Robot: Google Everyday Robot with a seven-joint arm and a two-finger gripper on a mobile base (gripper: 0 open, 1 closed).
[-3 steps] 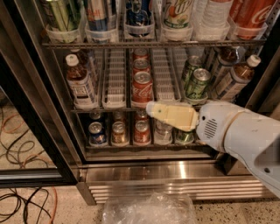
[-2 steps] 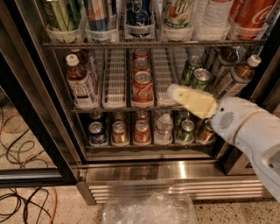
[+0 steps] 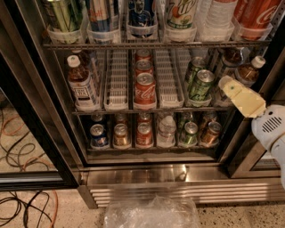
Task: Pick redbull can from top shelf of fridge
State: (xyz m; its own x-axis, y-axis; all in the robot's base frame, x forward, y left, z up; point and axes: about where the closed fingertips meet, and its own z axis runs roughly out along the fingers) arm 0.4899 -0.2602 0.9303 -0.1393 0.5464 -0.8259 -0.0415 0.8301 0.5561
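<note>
Redbull can [image 3: 102, 14] is seen upright on the top shelf [image 3: 156, 45], 2nd from the left in the front row, seated in a clear plastic cup. Its upper part is cut off by the frame edge. Just to its left a green striped can [image 3: 62, 15] is set, and just to its right a darker blue can [image 3: 141, 12]. Further right along the same rack a white-and-green can [image 3: 180, 12], a white bottle [image 3: 218, 15] and a red cola can [image 3: 254, 13] are lined up.

1 shelf down, a tea bottle [image 3: 82, 84] is placed at the left, a lane of red cola cans [image 3: 144, 87] in the middle and 2 green cans [image 3: 199, 80] to the right. More cans are ranged along the lowest rack. The fridge [image 3: 133, 174] is shown w/ its steel louvred base at the bottom.

The cream pincer [image 3: 226, 83] is held at the right, in front of the middle shelf's right end, well below and to the right of the redbull can, apart from it. Whether the pincer is open or closed cannot be told. It is carried by a white arm [image 3: 271, 129] entering from the right edge.

Clear plastic wrap [image 3: 151, 213] lies on the floor in front, and cables [image 3: 22, 209] at the left.
</note>
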